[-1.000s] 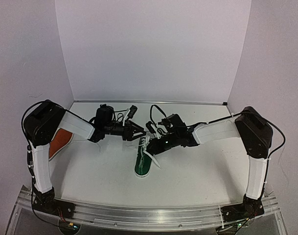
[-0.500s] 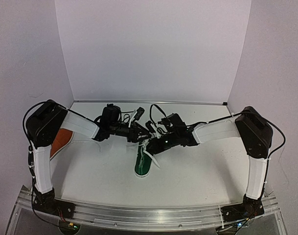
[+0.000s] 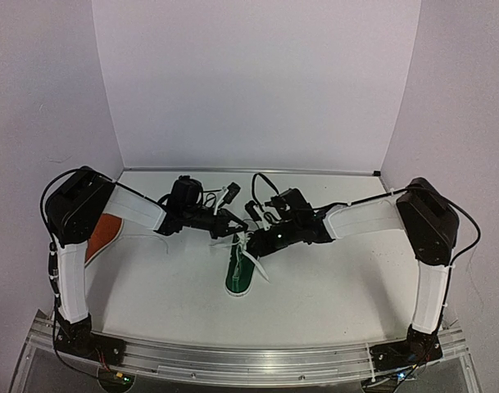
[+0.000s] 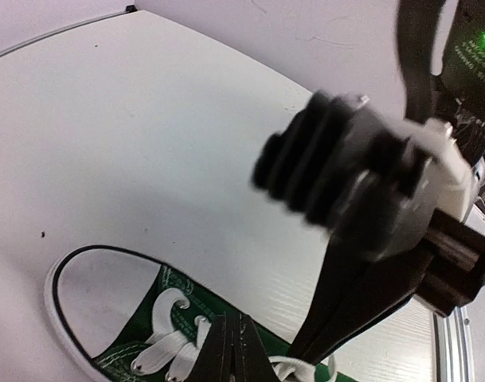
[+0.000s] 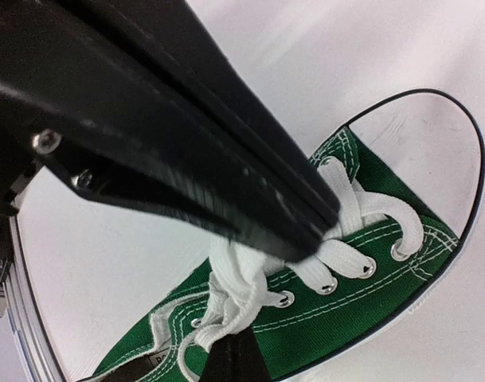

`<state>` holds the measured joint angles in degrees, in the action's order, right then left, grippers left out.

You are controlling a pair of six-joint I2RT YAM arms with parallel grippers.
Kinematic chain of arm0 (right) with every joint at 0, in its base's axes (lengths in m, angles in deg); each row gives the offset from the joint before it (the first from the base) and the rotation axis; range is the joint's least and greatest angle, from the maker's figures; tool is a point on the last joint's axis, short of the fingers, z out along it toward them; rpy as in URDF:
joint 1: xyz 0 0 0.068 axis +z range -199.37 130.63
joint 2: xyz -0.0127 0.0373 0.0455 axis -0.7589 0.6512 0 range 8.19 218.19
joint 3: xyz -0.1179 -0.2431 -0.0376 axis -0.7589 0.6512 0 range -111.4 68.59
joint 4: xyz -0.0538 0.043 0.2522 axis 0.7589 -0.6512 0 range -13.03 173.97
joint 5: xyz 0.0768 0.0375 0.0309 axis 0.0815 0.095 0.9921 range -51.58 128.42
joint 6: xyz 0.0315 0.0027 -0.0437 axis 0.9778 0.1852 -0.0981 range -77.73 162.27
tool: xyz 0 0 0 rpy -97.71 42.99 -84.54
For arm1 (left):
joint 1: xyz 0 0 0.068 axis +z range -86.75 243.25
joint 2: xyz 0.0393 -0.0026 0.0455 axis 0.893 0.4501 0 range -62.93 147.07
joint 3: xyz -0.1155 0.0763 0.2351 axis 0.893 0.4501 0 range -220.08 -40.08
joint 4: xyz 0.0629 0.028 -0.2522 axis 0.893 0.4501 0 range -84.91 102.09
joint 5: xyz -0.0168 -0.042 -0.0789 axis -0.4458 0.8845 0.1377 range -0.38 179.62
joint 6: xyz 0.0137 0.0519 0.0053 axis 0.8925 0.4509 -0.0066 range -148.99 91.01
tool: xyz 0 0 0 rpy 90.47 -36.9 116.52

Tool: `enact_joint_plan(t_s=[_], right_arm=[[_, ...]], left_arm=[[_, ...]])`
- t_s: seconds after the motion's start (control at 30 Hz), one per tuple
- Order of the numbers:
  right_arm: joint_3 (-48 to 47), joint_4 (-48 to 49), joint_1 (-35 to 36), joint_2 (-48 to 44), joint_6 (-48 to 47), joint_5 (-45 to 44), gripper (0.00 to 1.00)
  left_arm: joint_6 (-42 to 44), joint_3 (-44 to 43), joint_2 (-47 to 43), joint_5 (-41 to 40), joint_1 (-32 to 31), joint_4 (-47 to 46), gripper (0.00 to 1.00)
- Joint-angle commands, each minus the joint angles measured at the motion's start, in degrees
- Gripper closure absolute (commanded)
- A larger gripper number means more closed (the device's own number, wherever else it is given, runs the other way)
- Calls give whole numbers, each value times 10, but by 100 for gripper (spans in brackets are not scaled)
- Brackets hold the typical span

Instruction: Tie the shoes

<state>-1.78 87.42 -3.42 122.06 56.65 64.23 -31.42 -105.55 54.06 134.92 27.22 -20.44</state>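
Note:
The dark green shoe [image 3: 238, 274] lies mid-table, toe toward me, its white laces [image 5: 238, 278] bunched over the eyelets. My right gripper [image 3: 247, 242] is shut on a strand of that bunch [image 5: 236, 350]. My left gripper [image 3: 231, 223] reaches in from the left and is shut, its tips resting on the lace rows [image 5: 322, 227]. Whether it pinches a lace is hidden. In the left wrist view its closed fingers [image 4: 234, 322] sit above the green shoe [image 4: 99, 298], with the right gripper [image 4: 310, 358] touching lace beside them. The orange-red shoe [image 3: 102, 236] lies far left, partly behind the left arm.
White walls close the table at the back [image 3: 249, 170] and on both sides. An aluminium rail [image 3: 249, 356] runs along the near edge between the arm bases. Black cables [image 3: 261, 187] loop above the two wrists.

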Motion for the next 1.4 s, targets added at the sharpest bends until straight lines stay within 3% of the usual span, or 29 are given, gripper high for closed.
enact_joint_plan(t_s=[0.0,1.37], right_arm=[[7,-1,2,-37,-3,-24,100],[129,-2,-42,-108,25,-58,100]], left_arm=[[8,19,-35,-22,17,-9,100],[1,94,-81,-75,58,-35,100]])
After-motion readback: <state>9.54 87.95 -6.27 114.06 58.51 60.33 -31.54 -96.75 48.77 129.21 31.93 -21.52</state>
